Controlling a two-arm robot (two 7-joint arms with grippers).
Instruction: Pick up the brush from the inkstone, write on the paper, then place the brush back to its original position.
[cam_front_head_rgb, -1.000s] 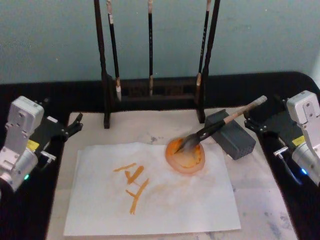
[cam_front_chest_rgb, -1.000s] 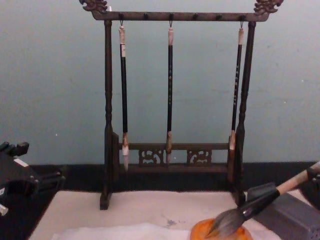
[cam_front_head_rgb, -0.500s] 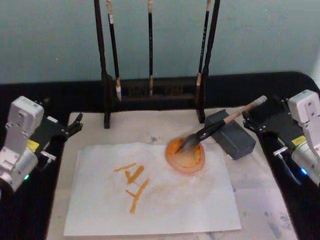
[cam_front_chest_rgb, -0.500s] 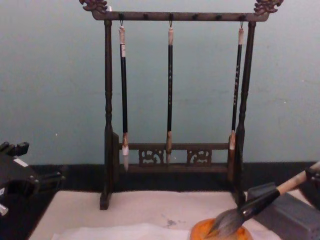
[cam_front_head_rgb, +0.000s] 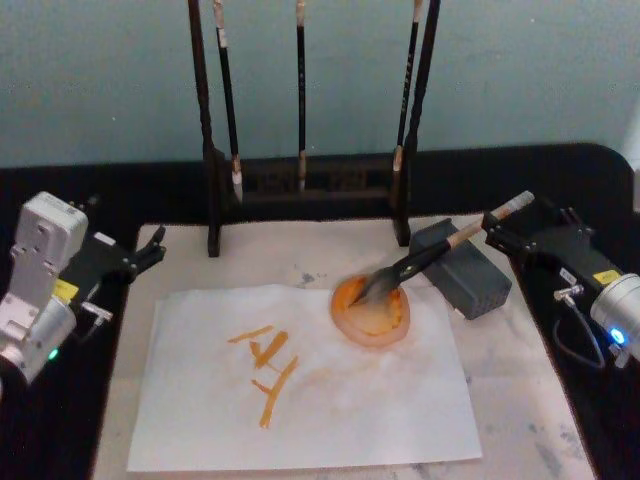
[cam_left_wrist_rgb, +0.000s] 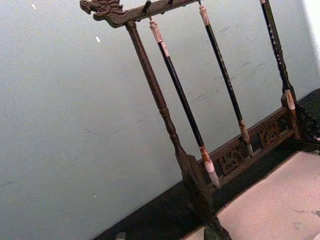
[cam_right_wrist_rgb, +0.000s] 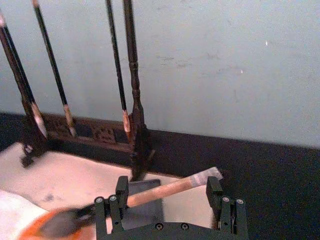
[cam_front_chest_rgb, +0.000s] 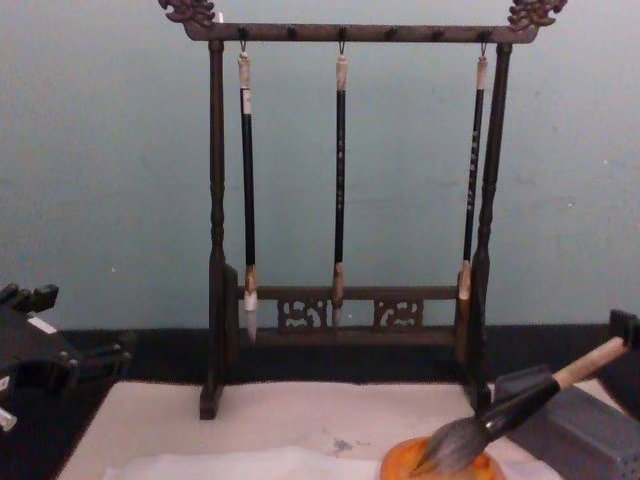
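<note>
The brush (cam_front_head_rgb: 440, 247) lies tilted, its grey bristle tuft in an orange dish (cam_front_head_rgb: 372, 315) and its tan handle across the grey inkstone block (cam_front_head_rgb: 468, 275). My right gripper (cam_front_head_rgb: 520, 228) is open at the handle's far end. In the right wrist view the handle (cam_right_wrist_rgb: 170, 189) runs crosswise just ahead of the two spread fingers (cam_right_wrist_rgb: 121, 194), untouched. The chest view shows the brush (cam_front_chest_rgb: 520, 395) low at the right. The white paper (cam_front_head_rgb: 350, 400) carries orange strokes (cam_front_head_rgb: 265, 365). My left gripper (cam_front_head_rgb: 150, 250) is parked open at the mat's left edge.
A dark wooden rack (cam_front_head_rgb: 300, 185) with three slim hanging brushes (cam_front_chest_rgb: 340, 180) stands behind the beige mat (cam_front_head_rgb: 520, 400). The black table (cam_front_head_rgb: 590, 170) surrounds the mat. The left wrist view faces the rack (cam_left_wrist_rgb: 165, 115) and the teal wall.
My right gripper has turned and moved closer to the end of the brush handle. The brush, paper and left arm have not moved.
</note>
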